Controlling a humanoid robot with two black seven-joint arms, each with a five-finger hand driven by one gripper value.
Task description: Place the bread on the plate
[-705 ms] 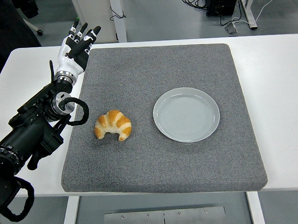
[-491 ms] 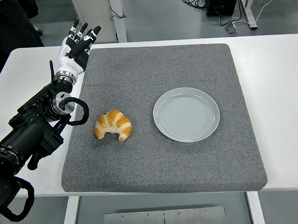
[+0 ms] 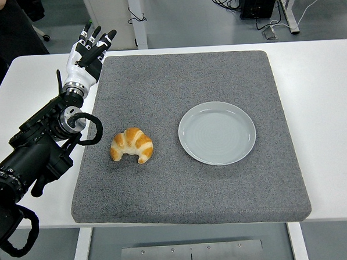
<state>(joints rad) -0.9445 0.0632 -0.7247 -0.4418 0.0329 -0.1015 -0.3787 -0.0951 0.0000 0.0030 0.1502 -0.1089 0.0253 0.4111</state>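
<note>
A golden croissant (image 3: pixel 132 145) lies on the grey mat (image 3: pixel 182 83), left of centre. A pale grey-blue plate (image 3: pixel 217 133) sits empty to its right, apart from it. My left hand (image 3: pixel 89 48) is raised over the mat's far left corner, well behind the croissant, with its fingers (image 3: pixel 94 35) spread and holding nothing. The black left arm (image 3: pixel 40 148) runs from the lower left edge up to it. The right arm does not show.
The mat covers most of the white table (image 3: pixel 329 98). A person in dark clothing (image 3: pixel 5 34) stands at the top left, with a hand at the picture's top edge. Cables and table legs show on the floor behind.
My left hand has not moved. The person's hand at the top left has moved a little. The croissant and plate have not moved.
</note>
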